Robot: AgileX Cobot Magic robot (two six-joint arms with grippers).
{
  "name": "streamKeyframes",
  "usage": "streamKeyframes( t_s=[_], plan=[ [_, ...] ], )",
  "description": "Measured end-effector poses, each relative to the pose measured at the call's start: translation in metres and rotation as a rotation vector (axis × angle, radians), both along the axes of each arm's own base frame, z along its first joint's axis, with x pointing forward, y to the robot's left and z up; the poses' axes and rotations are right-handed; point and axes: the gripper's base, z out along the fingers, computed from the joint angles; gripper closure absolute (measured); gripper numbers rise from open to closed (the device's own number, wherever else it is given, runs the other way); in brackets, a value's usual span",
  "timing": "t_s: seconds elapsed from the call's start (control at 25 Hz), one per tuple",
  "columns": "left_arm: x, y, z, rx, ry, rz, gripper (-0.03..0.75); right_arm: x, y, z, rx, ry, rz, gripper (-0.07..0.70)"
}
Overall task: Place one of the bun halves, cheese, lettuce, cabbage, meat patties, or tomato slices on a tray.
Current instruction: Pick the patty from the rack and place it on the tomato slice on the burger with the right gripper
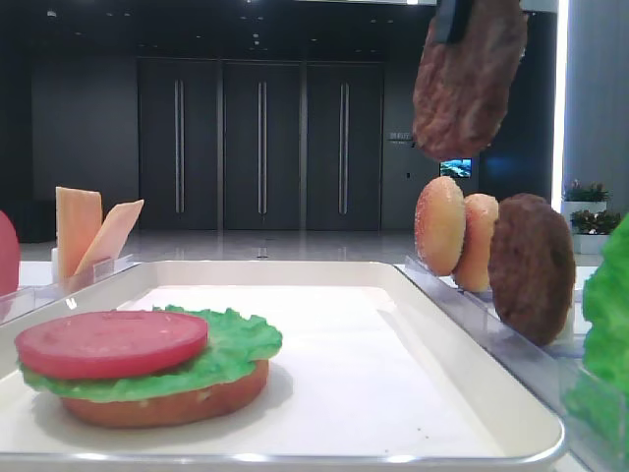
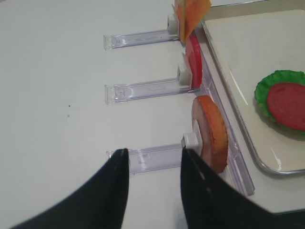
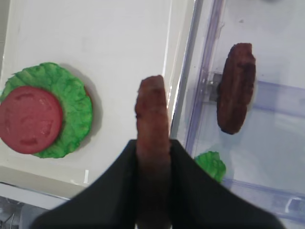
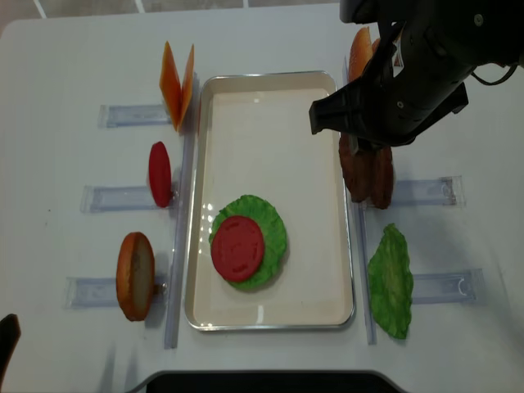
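Observation:
My right gripper [image 3: 153,143] is shut on a dark-brown meat patty [image 3: 152,114], held edge-on. It hangs in the air [image 1: 469,79] over the right rim of the off-white tray [image 4: 270,90]. On the tray lies a stack: a bun half [image 1: 167,403] at the bottom, green lettuce [image 4: 270,233] on it, and a red tomato slice [image 4: 237,248] on top. A second meat patty [image 3: 236,88] stands in the rack to the right. My left gripper [image 2: 155,160] is open over a clear rack, beside an upright bun half [image 2: 209,133], with nothing between its fingers.
Left of the tray, clear racks hold cheese slices [image 4: 178,82], a tomato slice [image 4: 160,173] and a bun half [image 4: 135,276]. On the right side stand two bun halves [image 1: 440,224], and a lettuce leaf [image 4: 390,281] rests on its rack. The right arm [image 4: 409,74] hangs above the tray's right edge.

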Motion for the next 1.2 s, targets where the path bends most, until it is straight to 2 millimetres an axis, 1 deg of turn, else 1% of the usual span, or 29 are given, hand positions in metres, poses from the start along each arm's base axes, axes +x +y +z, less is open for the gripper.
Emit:
streamKeyframes(
  t_s=[0.16,0.24,0.32,0.48,0.6,0.68,0.76,0.84,0.92,0.96,1.0,1.12,1.2],
  plan=[
    [0.000,0.000,0.000,0.000,0.000,0.000,0.433,-0.006,0.004,-0.002,-0.006,0.019,0.015,0.516],
    [0.000,0.000,0.000,0.000,0.000,0.000,0.433,-0.013,0.007,-0.006,-0.013,0.041,0.035,0.516],
    [0.000,0.000,0.000,0.001,0.000,0.001,0.433,-0.028,0.014,-0.011,-0.010,0.082,0.072,0.516],
    [0.000,0.000,0.000,0.003,0.000,0.002,0.433,-0.059,0.032,-0.014,0.054,0.121,0.152,0.517],
    [0.000,0.000,0.000,0.004,0.000,0.003,0.433,-0.069,0.041,-0.015,0.091,0.118,0.187,0.517],
    [0.000,0.001,0.000,0.006,0.000,0.004,0.433,-0.069,0.046,-0.014,0.138,0.099,0.213,0.517],
    [0.000,0.001,0.000,0.006,0.000,0.004,0.433,-0.067,0.053,-0.013,0.231,0.074,0.259,0.517],
    [0.000,0.001,0.000,0.006,0.000,0.004,0.433,-0.066,0.060,-0.011,0.391,0.074,0.308,0.517],
    [0.000,0.001,0.000,0.006,0.000,0.004,0.433,-0.060,0.060,-0.013,0.512,0.061,0.345,0.517],
    [0.000,0.001,0.000,0.007,0.000,0.004,0.433,-0.056,0.058,-0.014,0.594,0.070,0.342,0.517],
    [0.000,0.001,0.000,0.007,0.000,0.004,0.433,-0.052,0.055,-0.017,0.641,0.055,0.361,0.517],
    [0.000,0.001,0.000,0.007,0.000,0.004,0.433,-0.034,0.038,-0.025,0.817,0.004,0.326,0.518],
    [0.000,0.001,0.000,0.007,0.000,0.004,0.433,-0.026,0.027,-0.030,0.928,-0.036,0.293,0.518]
  ],
)
